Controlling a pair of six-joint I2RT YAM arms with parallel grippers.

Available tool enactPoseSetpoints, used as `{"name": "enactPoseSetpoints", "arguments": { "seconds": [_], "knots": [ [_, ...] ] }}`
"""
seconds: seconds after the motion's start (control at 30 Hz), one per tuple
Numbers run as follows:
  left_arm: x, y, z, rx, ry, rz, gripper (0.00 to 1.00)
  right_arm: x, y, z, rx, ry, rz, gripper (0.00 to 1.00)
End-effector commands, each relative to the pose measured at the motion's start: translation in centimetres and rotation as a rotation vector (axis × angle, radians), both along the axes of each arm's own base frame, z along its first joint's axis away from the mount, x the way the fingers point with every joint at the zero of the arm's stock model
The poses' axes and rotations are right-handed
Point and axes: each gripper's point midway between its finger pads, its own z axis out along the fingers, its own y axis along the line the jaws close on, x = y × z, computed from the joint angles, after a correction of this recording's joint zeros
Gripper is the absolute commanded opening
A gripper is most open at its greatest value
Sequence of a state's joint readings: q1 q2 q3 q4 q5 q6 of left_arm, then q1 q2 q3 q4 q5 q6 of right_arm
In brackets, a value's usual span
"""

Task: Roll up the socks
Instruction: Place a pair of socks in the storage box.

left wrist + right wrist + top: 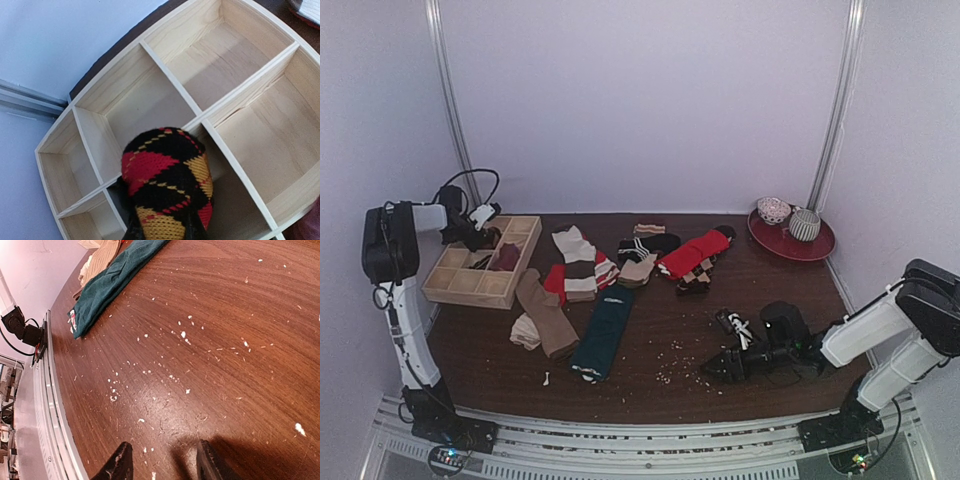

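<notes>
Viewing from above: the left gripper (pixel 478 237) sits over the far-left end of the divided wooden tray (pixel 470 297), and its load is too small to identify here. Loose socks (pixel 580 262) lie scattered mid-table (pixel 770 300), with a teal sock (pixel 603 335) nearest the front edge. The right gripper (pixel 715 368) sits low near the front right, well apart from them.

Left wrist view: a rolled black argyle sock (pixel 167 182) is clamped above a tray divider. The fingers are hidden beneath it, and the frame edge cuts off the roll's lower end.

Right wrist view: the fingers (pixel 120 465) stand parted with nothing between them, over crumbs (pixel 185 335) on bare wood. The teal sock lies far off, partly cropped
</notes>
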State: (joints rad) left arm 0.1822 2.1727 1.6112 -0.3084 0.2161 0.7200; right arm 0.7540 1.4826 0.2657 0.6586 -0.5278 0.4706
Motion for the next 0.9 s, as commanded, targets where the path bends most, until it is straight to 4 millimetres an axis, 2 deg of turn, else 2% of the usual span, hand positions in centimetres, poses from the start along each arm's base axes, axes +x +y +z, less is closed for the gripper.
{"name": "enactPoseSetpoints", "arguments": {
  "seconds": [0.0,0.1,0.2,0.37,0.47,0.6,0.77,0.87],
  "knots": [
    [-4.0,-3.8,-7.3,-0.089,0.258,-0.131,0.00,-0.4,-1.5,-1.9,-0.090,0.070,-0.041,0.45],
    [-4.8,-4.2,-8.6,-0.114,0.305,-0.146,0.00,-0.2,-1.4,-1.6,-0.088,0.072,-0.048,0.45],
    [-5.3,-4.4,-9.0,-0.110,0.338,-0.158,0.00,-0.1,-1.3,-1.5,-0.094,0.072,-0.050,0.45],
    [-5.9,-4.9,-8.5,-0.113,0.400,-0.156,0.00,0.1,-1.4,-1.3,-0.101,0.065,-0.053,0.45],
    [-6.8,-4.8,-9.9,-0.085,0.487,-0.120,0.00,0.0,-1.4,-1.3,-0.110,0.068,-0.048,0.45],
    [-7.7,-5.7,-10.9,-0.141,0.568,-0.098,0.01,0.1,-1.3,-1.3,-0.117,0.069,-0.040,0.45],
    [-8.1,-5.1,-10.9,-0.123,0.611,-0.032,0.11,0.0,-1.3,-1.1,-0.123,0.069,-0.039,0.45],
    [-7.8,-5.2,-10.5,-0.133,0.605,-0.018,0.22,0.1,-1.3,-1.0,-0.127,0.069,-0.039,0.45]
  ]
}}
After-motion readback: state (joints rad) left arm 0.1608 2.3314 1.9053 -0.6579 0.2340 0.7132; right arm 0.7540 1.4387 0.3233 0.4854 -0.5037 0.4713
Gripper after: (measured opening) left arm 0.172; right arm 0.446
